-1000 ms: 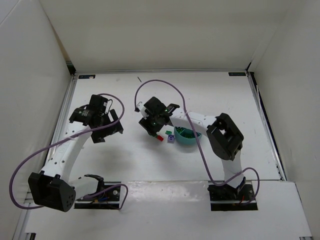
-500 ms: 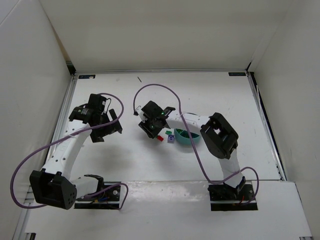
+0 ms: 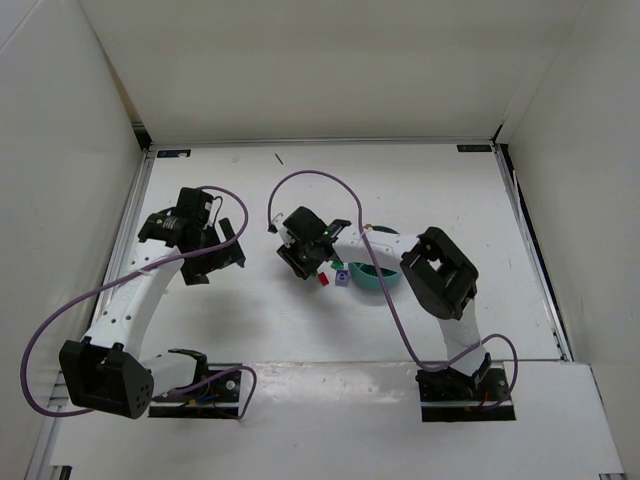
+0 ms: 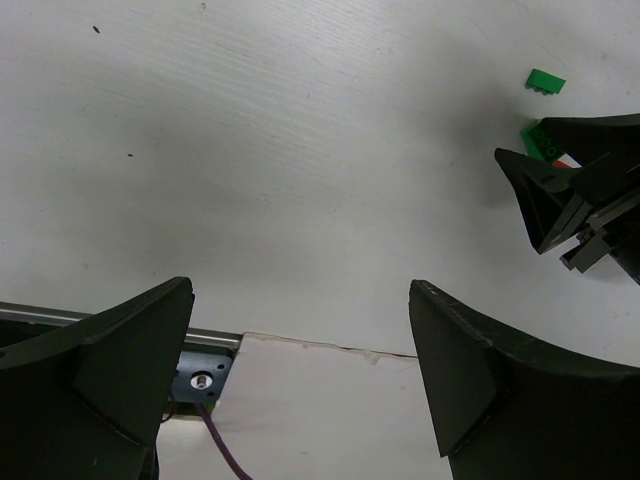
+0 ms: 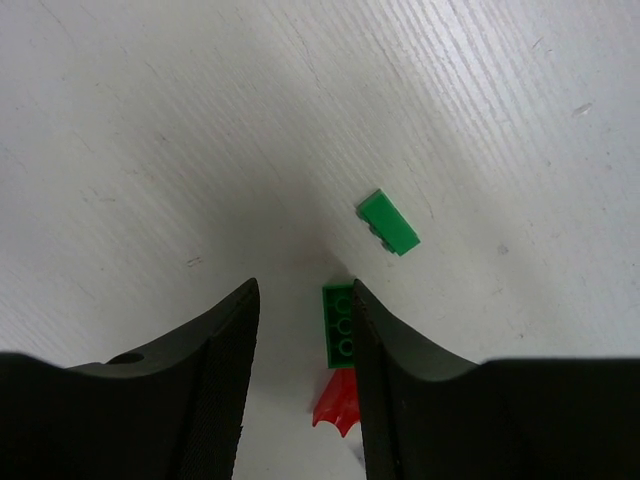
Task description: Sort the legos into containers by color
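Note:
In the right wrist view my right gripper stands low over the table. A green lego lies studs up between its fingers. The lego rests against the right finger, and a wide gap separates it from the left finger. A red lego lies just behind it, and a second green lego lies ahead of the fingertips. From above, the right gripper sits left of the teal bowl, with a red lego and a purple lego between them. My left gripper is wide open and holds nothing.
The right arm's forearm and a purple cable cross over the bowl and hide most of its compartments. The left wrist view shows the right gripper's dark fingers and two green legos at its far right. White walls enclose the table.
The right gripper has shifted a little left and toward me, and its jaws have narrowed around the green lego. The left arm has barely moved.

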Motion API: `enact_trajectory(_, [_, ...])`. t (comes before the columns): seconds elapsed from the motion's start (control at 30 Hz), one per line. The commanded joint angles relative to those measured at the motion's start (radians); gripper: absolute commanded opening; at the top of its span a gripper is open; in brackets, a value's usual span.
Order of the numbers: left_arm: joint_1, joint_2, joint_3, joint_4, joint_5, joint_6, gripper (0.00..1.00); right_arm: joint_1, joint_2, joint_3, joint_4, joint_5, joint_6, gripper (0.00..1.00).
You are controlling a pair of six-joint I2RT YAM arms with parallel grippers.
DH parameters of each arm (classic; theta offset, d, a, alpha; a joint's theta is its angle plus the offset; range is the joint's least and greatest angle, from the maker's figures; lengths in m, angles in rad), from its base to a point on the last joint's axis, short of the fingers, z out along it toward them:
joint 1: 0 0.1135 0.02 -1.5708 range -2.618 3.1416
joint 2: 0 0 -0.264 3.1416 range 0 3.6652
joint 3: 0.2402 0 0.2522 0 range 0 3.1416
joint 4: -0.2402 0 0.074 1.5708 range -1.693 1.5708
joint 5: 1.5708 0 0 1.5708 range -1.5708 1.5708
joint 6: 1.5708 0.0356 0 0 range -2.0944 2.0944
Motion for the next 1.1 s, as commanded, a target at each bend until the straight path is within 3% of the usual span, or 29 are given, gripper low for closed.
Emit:
enact_trajectory(0.0, [0.006,-0.013,0.035,0.007,0.009,0.002,1.0,-0.008,-0.011,-0.046,-0.013,0.066,0.009,0.46])
enact_trajectory(0.3, [0.006,-0.005,0.029,0.034,0.032,-0.002,1.0,-0.011,-0.137,-0.014,-0.019,0.085,-0.054,0.51])
enact_trajectory(0.6, [0.008,0.018,0.027,0.046,0.051,0.005,1.0,0.007,-0.214,-0.129,-0.026,0.078,0.011,0.53])
enact_trajectory(1.07, [0.005,0.009,0.024,0.034,0.058,0.012,1.0,0.024,-0.145,-0.182,0.018,0.101,0.114,0.53])
